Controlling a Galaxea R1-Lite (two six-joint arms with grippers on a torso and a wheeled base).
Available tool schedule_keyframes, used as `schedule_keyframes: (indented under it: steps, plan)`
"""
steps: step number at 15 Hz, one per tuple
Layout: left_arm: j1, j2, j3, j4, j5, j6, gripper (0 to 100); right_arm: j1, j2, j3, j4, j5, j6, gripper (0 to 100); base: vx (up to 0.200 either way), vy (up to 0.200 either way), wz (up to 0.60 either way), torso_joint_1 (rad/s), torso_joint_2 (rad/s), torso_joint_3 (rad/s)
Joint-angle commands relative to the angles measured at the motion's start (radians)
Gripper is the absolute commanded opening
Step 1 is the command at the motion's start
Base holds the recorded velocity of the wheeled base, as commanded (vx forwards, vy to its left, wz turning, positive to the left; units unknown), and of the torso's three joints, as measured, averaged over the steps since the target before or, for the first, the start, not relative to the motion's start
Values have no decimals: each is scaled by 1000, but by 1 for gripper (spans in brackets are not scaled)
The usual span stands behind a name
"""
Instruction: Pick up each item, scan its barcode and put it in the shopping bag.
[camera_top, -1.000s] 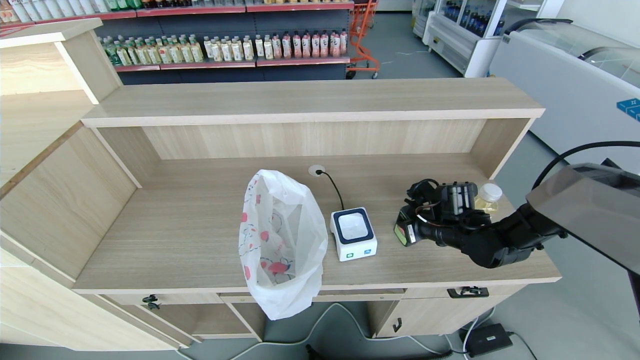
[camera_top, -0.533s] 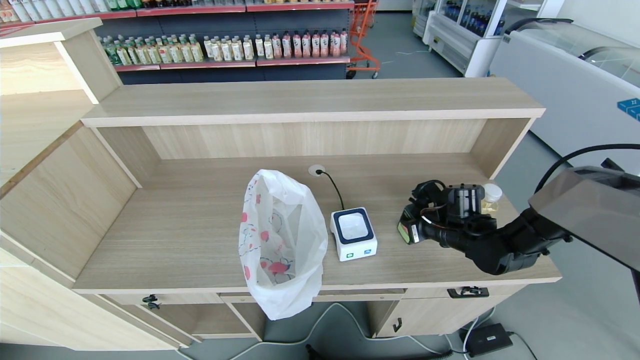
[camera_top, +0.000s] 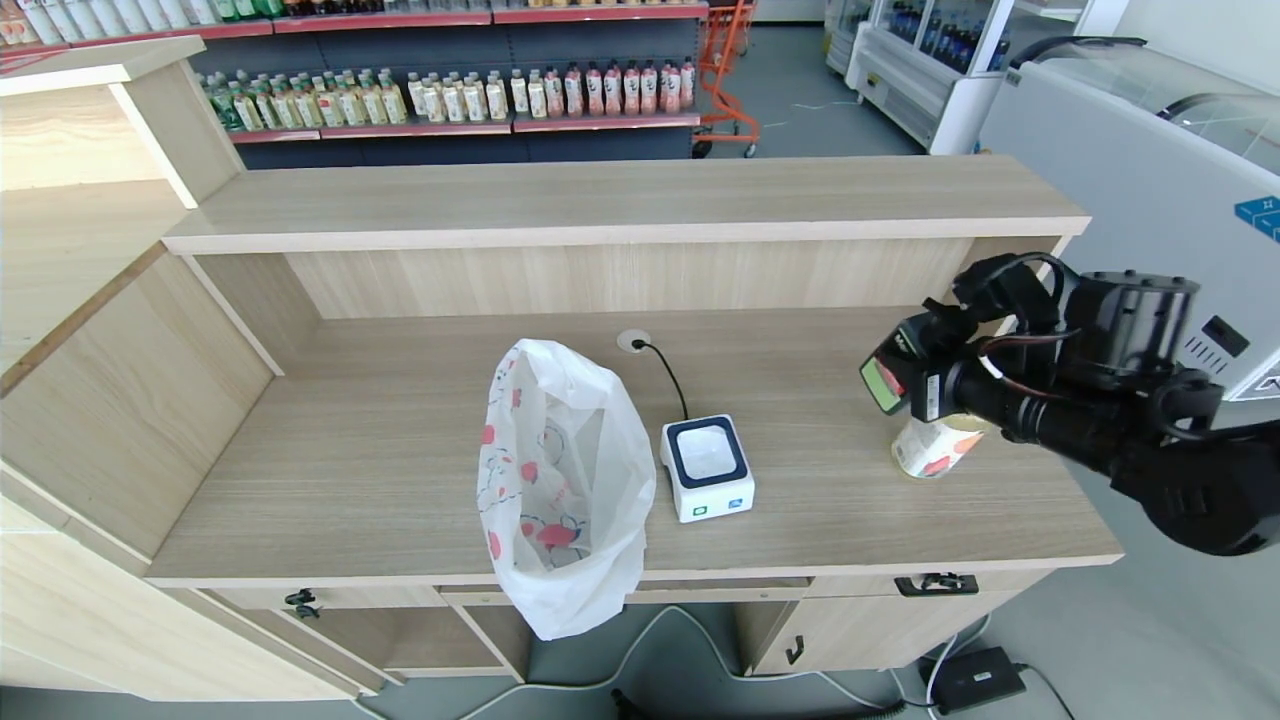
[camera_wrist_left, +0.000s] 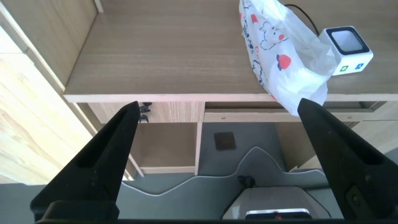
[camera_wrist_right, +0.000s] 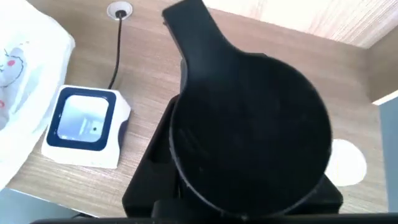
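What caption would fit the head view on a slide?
Right arm over a bottle at the counter's right end, scanner and open shopping bag to its left.

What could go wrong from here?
1. The right gripper seems to hold the bottle only near its top, so it may slip and drop onto the counter.
2. On the way to the scanner, the dark item in the right gripper could knock it or catch its cable.

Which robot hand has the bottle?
Neither: the bottle stands on the counter, and the right gripper holds a dark item above the right end of the counter. The left gripper is open and empty, in front of the counter.
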Motion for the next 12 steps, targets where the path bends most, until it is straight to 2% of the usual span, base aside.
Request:
schedule_keyframes:
  steps: [1,2,3,4,5,7,8,9,10,11,12]
  plan:
    - [0,0,0,-1,-1,0,100,2,-384,311,-49,2,-226,0,0,0,0,0,0,0]
    - [0,0,0,1,-1,0,100,-1,-451,426,-120,5,-406,0,0,0,0,0,0,0]
    - [0,0,0,-1,-1,0,100,-1,-484,432,-149,48,-530,0,0,0,0,0,0,0]
    - [0,0,0,-1,-1,0,100,4,-488,424,-161,100,-576,0,0,0,0,0,0,0]
    - [0,0,0,-1,1,0,100,19,-490,424,-215,235,-706,0,0,0,0,0,0,0]
    - [0,0,0,-1,-1,0,100,19,-499,429,-206,494,-979,0,0,0,0,0,0,0]
    - [0,0,0,-1,-1,0,100,11,-507,428,-180,622,-1157,0,0,0,0,0,0,0]
    - [0,0,0,-1,1,0,100,14,-522,423,-148,724,-1334,0,0,0,0,0,0,0]
    - [0,0,0,-1,-1,0,100,19,-530,421,-134,781,-1449,0,0,0,0,0,0,0]
    - [0,0,0,-1,-1,0,100,47,-533,420,-102,912,-1693,0,0,0,0,0,0,0]
    - [0,0,0,-1,-1,0,100,65,-542,418,-82,1019,-1806,0,0,0,0,0,0,0]
